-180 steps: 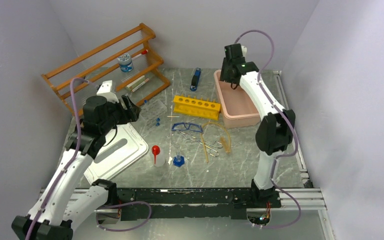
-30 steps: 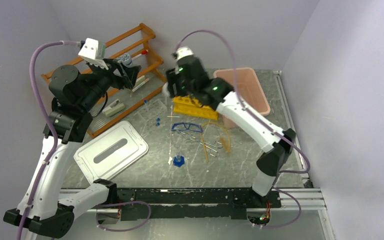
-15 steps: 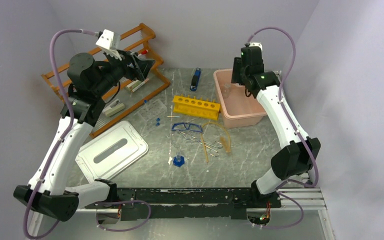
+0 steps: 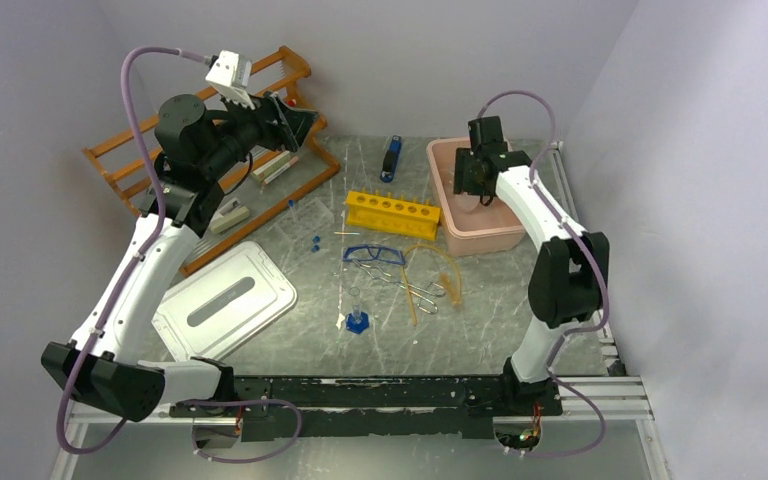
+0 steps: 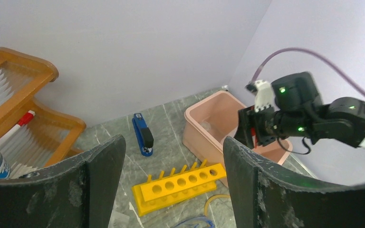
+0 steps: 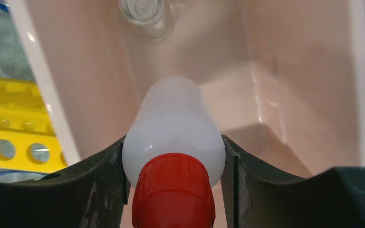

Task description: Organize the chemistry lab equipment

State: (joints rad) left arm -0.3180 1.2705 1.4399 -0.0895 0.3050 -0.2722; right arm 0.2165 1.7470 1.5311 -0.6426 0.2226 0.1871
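My right gripper (image 6: 173, 156) is shut on the red-capped squeeze bottle (image 6: 173, 121), gripping its shoulder just below the cap, and hangs inside the pink tub (image 4: 480, 238). A clear round container (image 6: 145, 14) lies on the tub floor beyond the bottle. My left gripper (image 5: 173, 171) is open and holds nothing, raised by the wooden rack (image 4: 130, 160). On the table lie the blue-framed goggles (image 4: 374, 254), metal tongs (image 4: 415, 290), yellowish tubing (image 4: 450, 268) and a small blue-capped vial (image 4: 358, 320).
A yellow tube rack (image 4: 393, 213) stands left of the tub, with a blue stapler (image 4: 392, 157) behind it. A white lid (image 4: 225, 300) lies at the near left. Small blue caps (image 4: 315, 241) and a clear plastic piece sit near the wooden rack's foot.
My right gripper has carried the bottle from above the yellow rack to the pink tub and lowered into it. My left arm has swung up and to the right along the wooden rack.
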